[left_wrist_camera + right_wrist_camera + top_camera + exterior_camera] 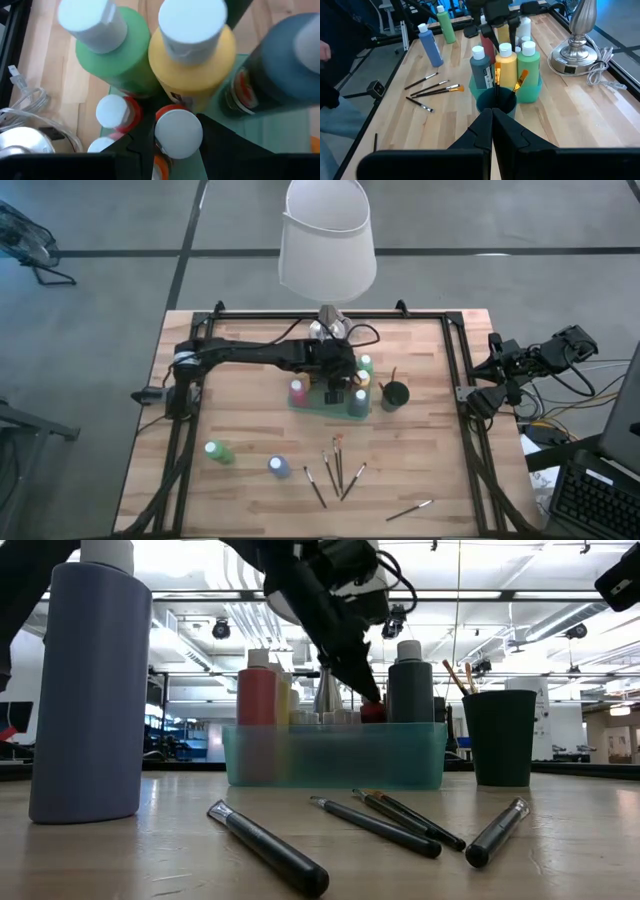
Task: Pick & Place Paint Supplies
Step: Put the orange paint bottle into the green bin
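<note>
The left gripper [172, 150] reaches for a small red bottle [177, 134], upright, cap up, inside the teal tray [308, 404] at mid-table. Right gripper [491, 131], pressed together, waits at the right edge. Brushes [337, 470] lie lengthwise on the wooden table [250, 500] nearer.

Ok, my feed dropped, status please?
Left tool over teal tray, part open above small orange bottle. Right tool shut, parked at table's right edge. Tall bottles crowd the tray.
</note>
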### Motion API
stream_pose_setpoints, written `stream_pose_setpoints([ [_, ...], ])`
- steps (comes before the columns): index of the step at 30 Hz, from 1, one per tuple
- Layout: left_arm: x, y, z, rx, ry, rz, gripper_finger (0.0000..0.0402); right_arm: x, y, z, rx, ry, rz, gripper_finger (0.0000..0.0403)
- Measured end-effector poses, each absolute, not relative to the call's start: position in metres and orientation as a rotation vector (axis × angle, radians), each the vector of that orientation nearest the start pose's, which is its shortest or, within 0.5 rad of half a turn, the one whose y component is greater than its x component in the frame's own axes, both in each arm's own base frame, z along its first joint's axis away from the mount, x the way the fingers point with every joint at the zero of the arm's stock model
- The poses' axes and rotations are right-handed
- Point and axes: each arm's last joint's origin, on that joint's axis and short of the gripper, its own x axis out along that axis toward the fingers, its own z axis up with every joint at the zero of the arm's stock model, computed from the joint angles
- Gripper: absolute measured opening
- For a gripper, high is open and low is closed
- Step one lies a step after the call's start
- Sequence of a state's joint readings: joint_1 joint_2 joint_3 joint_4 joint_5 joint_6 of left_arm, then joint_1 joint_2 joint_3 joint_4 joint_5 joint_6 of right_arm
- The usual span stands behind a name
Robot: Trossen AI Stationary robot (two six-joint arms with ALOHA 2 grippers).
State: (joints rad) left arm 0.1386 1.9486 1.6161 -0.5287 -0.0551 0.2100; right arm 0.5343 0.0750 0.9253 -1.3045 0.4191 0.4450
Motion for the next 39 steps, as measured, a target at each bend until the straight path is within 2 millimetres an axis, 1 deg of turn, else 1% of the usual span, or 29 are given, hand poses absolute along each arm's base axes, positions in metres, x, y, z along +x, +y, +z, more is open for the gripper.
stream_pose_setpoints([
  [14, 0.441, 0.066, 0.227, 0.165, 0.890, 0.111, 0.0126, -0.030, -0.032, 0.306, 0.230, 0.418, 0.021, 0.0008],
  [27, 0.443, 0.072, 0.229, 0.161, 0.850, 0.120, 0.0127, -0.030, -0.032, 0.306, 0.230, 0.418, 0.021, 0.0008],
  [35, 0.444, 0.073, 0.230, 0.213, 0.836, 0.117, 0.0155, -0.030, -0.032, 0.306, 0.230, 0.418, 0.022, 0.0008],
  [39, 0.445, 0.074, 0.231, 0.214, 0.823, 0.120, 0.0161, -0.030, -0.032, 0.306, 0.231, 0.418, 0.021, 0.0008],
])
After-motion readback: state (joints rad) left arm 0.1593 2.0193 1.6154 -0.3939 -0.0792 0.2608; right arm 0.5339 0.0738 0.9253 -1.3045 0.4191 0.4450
